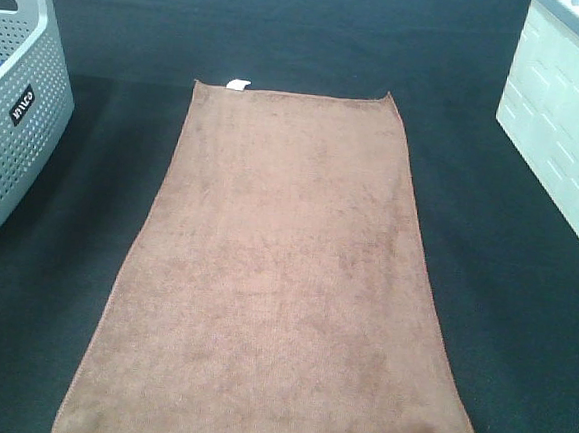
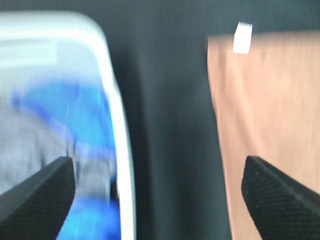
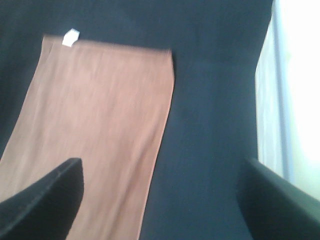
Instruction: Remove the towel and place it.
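Observation:
The brown towel point(image 1: 275, 276) lies flat and spread out lengthwise on the black table cloth point(image 1: 284, 36), its small white tag point(image 1: 238, 84) at the far short edge. Neither gripper shows in the exterior high view. In the left wrist view my left gripper point(image 2: 160, 200) is open and empty, high above the cloth between the grey basket point(image 2: 107, 100) and the towel's far left corner point(image 2: 260, 125). In the right wrist view my right gripper point(image 3: 165, 200) is open and empty, above the cloth by the towel's right edge point(image 3: 100, 125).
A grey perforated basket point(image 1: 12, 104) with blue and grey items inside stands at the left edge. A white box-like bin point(image 1: 568, 118) stands at the right edge; it shows as a bright wall in the right wrist view point(image 3: 295, 100).

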Available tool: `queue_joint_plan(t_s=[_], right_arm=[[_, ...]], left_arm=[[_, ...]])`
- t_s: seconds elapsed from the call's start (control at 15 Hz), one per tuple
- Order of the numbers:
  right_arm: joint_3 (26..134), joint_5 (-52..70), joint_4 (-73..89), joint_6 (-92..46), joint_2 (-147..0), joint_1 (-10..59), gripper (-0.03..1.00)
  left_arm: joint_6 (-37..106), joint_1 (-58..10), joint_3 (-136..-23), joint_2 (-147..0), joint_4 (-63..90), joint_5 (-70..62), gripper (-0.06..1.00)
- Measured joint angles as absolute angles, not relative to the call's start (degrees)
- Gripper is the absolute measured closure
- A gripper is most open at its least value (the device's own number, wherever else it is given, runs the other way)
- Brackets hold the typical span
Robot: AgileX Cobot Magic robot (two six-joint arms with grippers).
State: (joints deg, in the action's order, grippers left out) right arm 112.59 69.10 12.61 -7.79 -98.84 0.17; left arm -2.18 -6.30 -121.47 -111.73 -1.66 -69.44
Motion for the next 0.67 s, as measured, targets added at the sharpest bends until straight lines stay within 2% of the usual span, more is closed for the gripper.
queue_joint_plan(t_s=[0.13,0.33,0.67], right_arm=[[95.6,69.4,12.6,-7.4,-85.0,0.2,0.18],[76.6,69.0,11.9,-6.9,-66.9,0.2,0.18],[52.2,68.9,11.8,-6.4,-41.0,0.2,0.18]], left_arm=[[-2.6,-6.4,-99.8,-96.1,-2.2,-66.3,0.09],[-4.8,-6.4,-77.8,-76.7,-2.6,-59.4,0.1],[-5.4,-6.4,-50.6,-47.3,-4.0,-55.1,0.1]])
